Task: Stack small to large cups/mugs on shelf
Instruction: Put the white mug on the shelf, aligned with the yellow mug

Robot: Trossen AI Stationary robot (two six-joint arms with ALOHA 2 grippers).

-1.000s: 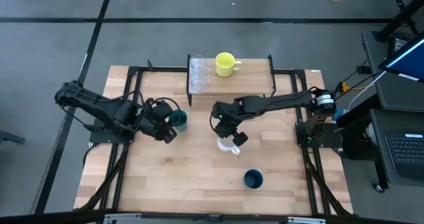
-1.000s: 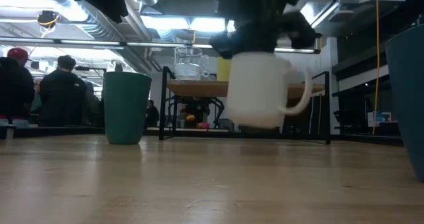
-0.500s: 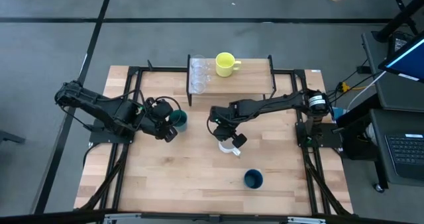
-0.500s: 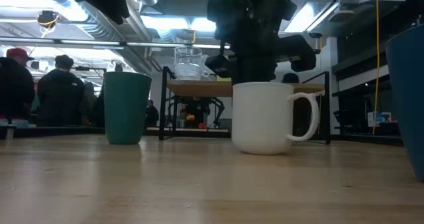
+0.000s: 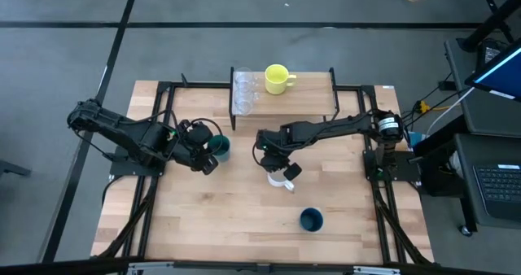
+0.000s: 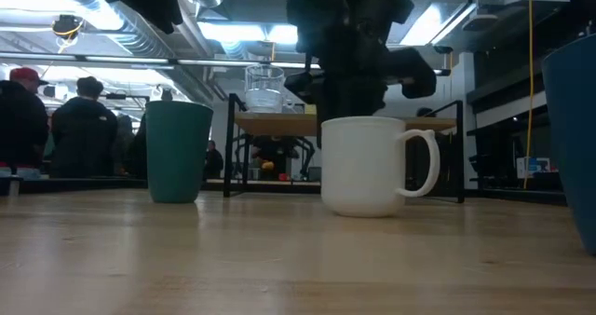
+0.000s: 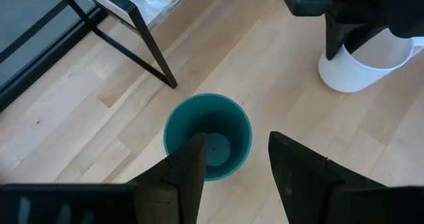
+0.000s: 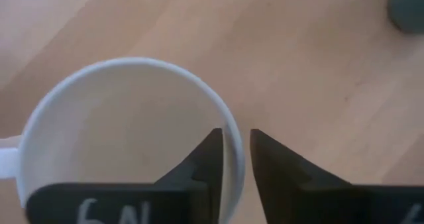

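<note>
The white mug [image 6: 363,166] stands upright on the table, with my right gripper [image 8: 236,134] on its rim from above; it also shows in the high view [image 5: 281,178]. The teal-green cup [image 7: 207,136] stands on the table left of it. My left gripper [image 7: 233,159] is open just above and beside that cup, touching nothing. On the shelf [image 5: 309,88] at the far edge stand the yellow mug [image 5: 277,78] and three clear cups [image 5: 244,93]. The dark navy cup [image 5: 311,220] stands near the table's near edge. My right gripper is opening to let go of the white mug's rim [image 8: 232,121] on the side away from the handle [image 8: 6,159], one finger inside the mug and one outside. The fingers come from above, pointing down. The mug stands upright with its base on the table.
The shelf's black legs [image 7: 142,35] stand just beyond the teal-green cup. Bare tabletop lies between the white mug and the navy cup and along the near left. People show in the room beyond the table [image 6: 56,119].
My right gripper has gone down with the white mug, which was lifted clear a second ago and now stands on the table. Since then gripper and mug have shifted slightly toward the table's left edge.
</note>
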